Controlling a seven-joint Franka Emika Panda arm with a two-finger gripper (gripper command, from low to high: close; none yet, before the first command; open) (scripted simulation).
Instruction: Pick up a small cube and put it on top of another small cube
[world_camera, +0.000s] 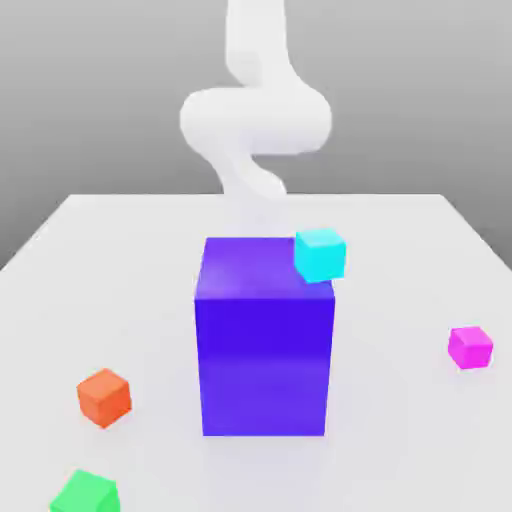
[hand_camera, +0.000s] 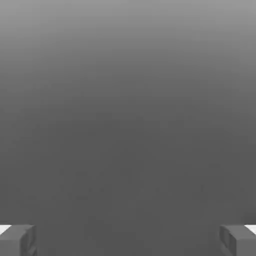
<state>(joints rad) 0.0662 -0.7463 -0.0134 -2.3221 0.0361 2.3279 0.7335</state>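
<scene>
The small magenta-pink cube (world_camera: 469, 347) sits on the white table (world_camera: 400, 250) at the exterior view's right, well apart from the big blue-purple block (world_camera: 264, 340). A cyan cube (world_camera: 320, 254) shows at the block's upper right corner; whether it rests on the block or stands behind it I cannot tell. The white arm (world_camera: 255, 115) rises behind the block. In the hand view my gripper (hand_camera: 128, 241) is open, its two grey fingertips (hand_camera: 17, 240) far apart with nothing between them, facing plain grey background.
An orange cube (world_camera: 104, 396) lies on the table at the exterior view's left. A green cube (world_camera: 86, 493) is at the front left corner. The tall blue-purple block stands mid-table between the arm and the front edge.
</scene>
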